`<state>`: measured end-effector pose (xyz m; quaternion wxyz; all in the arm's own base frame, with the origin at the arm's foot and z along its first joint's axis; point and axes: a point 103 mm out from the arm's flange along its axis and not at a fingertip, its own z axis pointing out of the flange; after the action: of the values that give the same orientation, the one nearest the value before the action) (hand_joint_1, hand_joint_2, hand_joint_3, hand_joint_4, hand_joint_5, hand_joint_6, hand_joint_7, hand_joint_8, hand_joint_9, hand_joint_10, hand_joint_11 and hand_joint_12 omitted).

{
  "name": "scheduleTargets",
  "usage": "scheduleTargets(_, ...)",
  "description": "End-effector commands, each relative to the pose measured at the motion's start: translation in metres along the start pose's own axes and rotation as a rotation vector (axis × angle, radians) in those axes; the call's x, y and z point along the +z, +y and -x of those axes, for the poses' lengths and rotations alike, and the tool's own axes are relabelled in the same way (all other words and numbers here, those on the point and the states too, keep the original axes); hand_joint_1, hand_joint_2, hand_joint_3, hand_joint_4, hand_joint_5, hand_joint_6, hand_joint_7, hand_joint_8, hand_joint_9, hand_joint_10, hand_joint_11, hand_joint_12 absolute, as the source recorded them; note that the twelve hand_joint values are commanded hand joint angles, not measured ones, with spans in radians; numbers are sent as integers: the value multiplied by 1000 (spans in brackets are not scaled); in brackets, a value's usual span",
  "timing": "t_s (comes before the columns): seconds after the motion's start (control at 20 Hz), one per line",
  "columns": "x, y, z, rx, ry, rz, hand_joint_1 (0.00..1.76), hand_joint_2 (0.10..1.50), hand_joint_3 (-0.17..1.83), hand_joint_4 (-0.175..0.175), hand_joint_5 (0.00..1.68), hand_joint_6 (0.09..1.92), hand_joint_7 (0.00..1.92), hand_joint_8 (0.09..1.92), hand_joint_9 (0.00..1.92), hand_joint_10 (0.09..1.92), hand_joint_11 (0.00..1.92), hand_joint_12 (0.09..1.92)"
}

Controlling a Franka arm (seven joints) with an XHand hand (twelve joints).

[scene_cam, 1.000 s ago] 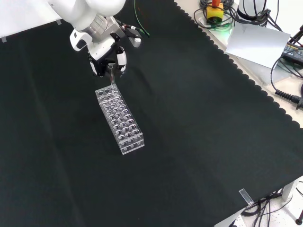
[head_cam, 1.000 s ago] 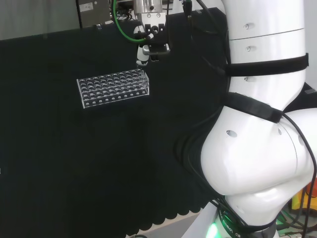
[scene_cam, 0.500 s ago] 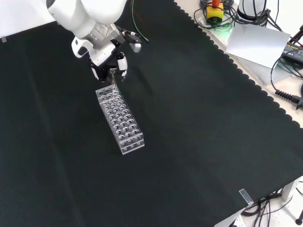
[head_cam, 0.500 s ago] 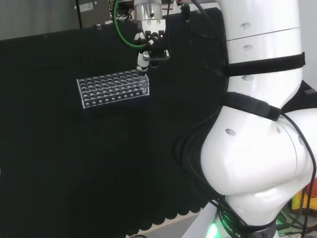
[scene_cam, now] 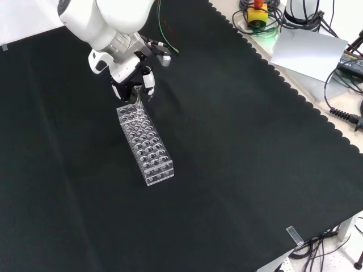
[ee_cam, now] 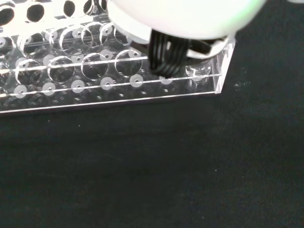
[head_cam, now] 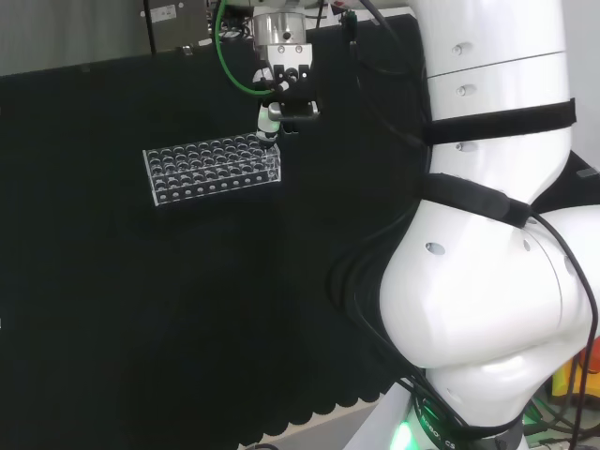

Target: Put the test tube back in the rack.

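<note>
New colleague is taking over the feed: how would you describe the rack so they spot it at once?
On the black cloth, look just below the robot hand in the front view. The rack is a long clear block with rows of round holes, the sole clear piece visible on the cloth.

A blurred white hand (ee_cam: 190,16) hangs above the clear rack's (ee_cam: 118,80) corner.

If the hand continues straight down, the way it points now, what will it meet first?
Most likely the clear rack. The hand hangs over the rack's far end in the front view, with the test tube reaching down from it toward the end holes, so the tube should arrive first. Exact depth is unclear.
</note>
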<state>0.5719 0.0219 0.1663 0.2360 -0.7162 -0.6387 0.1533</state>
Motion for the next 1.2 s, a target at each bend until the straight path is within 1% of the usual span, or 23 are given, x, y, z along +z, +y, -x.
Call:
scheduleTargets(0.05,-8,-4,6,-10,63,-19,1290,820,438,-175,1116,833,1173,822,1395,745,1130,1122)
scheduleTargets(0.1,-10,-5,6,-14,70,-18,1260,778,471,-150,1001,849,1123,835,1319,752,1013,1216)
scheduleTargets(0.2,-15,-8,5,-24,75,-19,1227,608,702,-97,773,873,973,856,1152,779,820,1339)
scheduleTargets(0.25,-17,-10,5,-29,77,-17,1215,553,776,-81,688,880,901,869,1078,791,756,1371)
scheduleTargets(0.35,-24,-14,3,-35,78,-10,1202,503,838,-63,589,878,812,878,985,796,688,1392)
scheduleTargets(0.5,-36,-21,1,-43,74,1,1192,483,849,-53,529,863,758,878,939,798,658,1396)
scheduleTargets(0.65,-52,-30,0,-49,68,26,1183,481,841,-47,505,850,737,879,923,800,649,1396)
scheduleTargets(0.85,-83,-49,0,-55,58,74,1174,483,829,-44,482,829,715,880,895,804,639,1399)
scheduleTargets(1.2,-132,-89,2,-43,51,159,1155,489,816,-44,458,800,692,885,858,814,612,1404)
